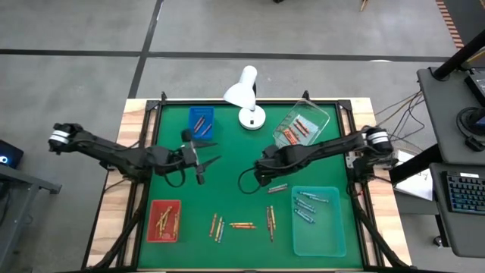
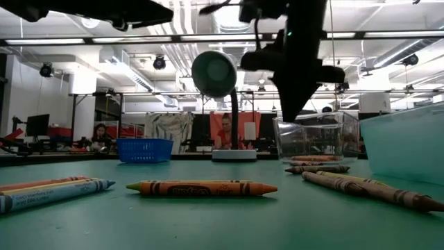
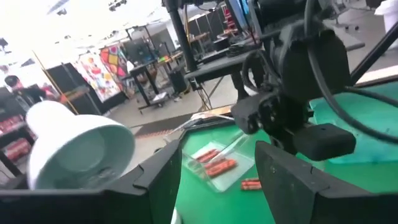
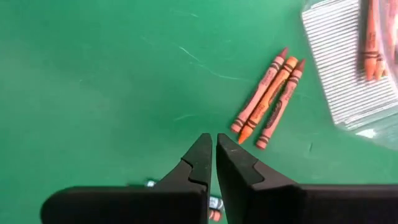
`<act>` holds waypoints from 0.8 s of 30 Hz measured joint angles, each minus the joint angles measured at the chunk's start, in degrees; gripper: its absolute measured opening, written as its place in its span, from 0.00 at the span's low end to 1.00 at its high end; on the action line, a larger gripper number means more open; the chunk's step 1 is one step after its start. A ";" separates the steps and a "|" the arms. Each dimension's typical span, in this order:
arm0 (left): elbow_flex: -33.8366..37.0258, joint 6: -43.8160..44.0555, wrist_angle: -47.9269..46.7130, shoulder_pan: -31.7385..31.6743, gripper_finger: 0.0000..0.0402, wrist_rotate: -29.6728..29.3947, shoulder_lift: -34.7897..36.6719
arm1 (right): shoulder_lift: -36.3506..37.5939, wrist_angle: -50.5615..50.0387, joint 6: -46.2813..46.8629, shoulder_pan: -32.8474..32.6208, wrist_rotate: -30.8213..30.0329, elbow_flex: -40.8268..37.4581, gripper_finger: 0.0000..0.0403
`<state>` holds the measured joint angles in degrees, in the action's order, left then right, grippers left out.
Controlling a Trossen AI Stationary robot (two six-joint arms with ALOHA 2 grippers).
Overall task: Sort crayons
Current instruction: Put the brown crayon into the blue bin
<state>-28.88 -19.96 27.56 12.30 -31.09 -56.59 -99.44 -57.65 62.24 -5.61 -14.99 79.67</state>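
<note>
Pressed together, the two dark, wedge-shaped fingers of the right gripper (image 4: 213, 142) show no crayon between their tips; they hang over bare green mat (image 4: 93, 74) near the table's middle. Just beyond the tips lie three orange-red paper-wrapped crayons (image 4: 267, 102), side by side and touching. Past them sits the clear ribbed plastic tray (image 4: 348, 68), with more red crayons inside.

The likeliest failure, I judge, is a grab that misses or takes too much. Crayons are smooth, round, waxy sticks, so a pinch off their middle could squirt one sideways or roll it. Because these three touch, opened fingers coming down could catch two at once or nudge the neighbours out of line. Hard fingertips pushed too low would drag on the mat. The thin clear tray looks light and sits askew, so a bump from the arm could shove it.

Farther out, loose crayons (image 1: 242, 225) lie scattered along the mat's near side, between the red tray (image 1: 154, 231) holding yellow-gold sticks and the pale teal tray (image 1: 322, 239) holding grey-blue ones; a grey one (image 1: 277, 187) lies just beside the right gripper. A small blue basket (image 1: 201, 121) with orange sticks stands at the back. The left gripper (image 1: 204, 161), fingers spread wide and empty, waits left of centre, near the white domed lamp (image 1: 244, 95), which a careless swing could knock.
</note>
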 joint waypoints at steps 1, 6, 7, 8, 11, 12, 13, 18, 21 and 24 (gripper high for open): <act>0.47 -0.86 -0.10 -0.08 0.47 0.00 0.81 | -1.19 -0.36 -0.01 0.05 0.11 0.68 0.03; 2.17 -3.58 -0.19 -0.87 0.47 -0.02 4.28 | -5.18 -0.81 0.08 0.95 1.77 3.79 0.03; 2.32 -3.86 -0.17 -1.06 0.47 -0.02 4.81 | -5.66 -0.85 -0.12 1.13 2.02 4.13 0.03; 2.44 -4.11 -0.38 -1.21 0.47 -0.01 5.46 | -5.95 -1.00 -0.28 1.33 2.38 4.42 0.03; 2.60 -5.76 -2.02 -1.64 0.47 -0.01 7.71 | -6.31 -1.05 -2.01 1.77 4.38 4.76 0.03; 2.60 -6.40 -2.41 -1.81 0.47 -0.01 8.56 | -6.31 -1.16 -2.88 1.86 4.74 4.76 0.03; 2.60 -7.02 -2.66 -1.98 0.47 -0.01 9.41 | -6.31 -1.07 -3.36 1.86 4.75 4.75 0.03; 2.60 -9.51 -3.99 -3.34 0.46 0.00 14.19 | -6.31 -1.03 -4.62 1.83 5.07 4.69 0.03; 2.60 -9.59 -6.81 -4.53 0.45 -0.01 17.16 | -6.31 -0.76 -4.81 1.97 7.53 4.67 0.03; 2.60 -9.53 -9.25 -5.74 0.43 0.02 19.26 | -6.31 -0.53 -4.79 2.36 8.00 4.65 0.03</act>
<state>-26.28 -29.50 18.31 6.57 -31.07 -37.33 -105.75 -58.18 57.45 -3.25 -6.98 84.31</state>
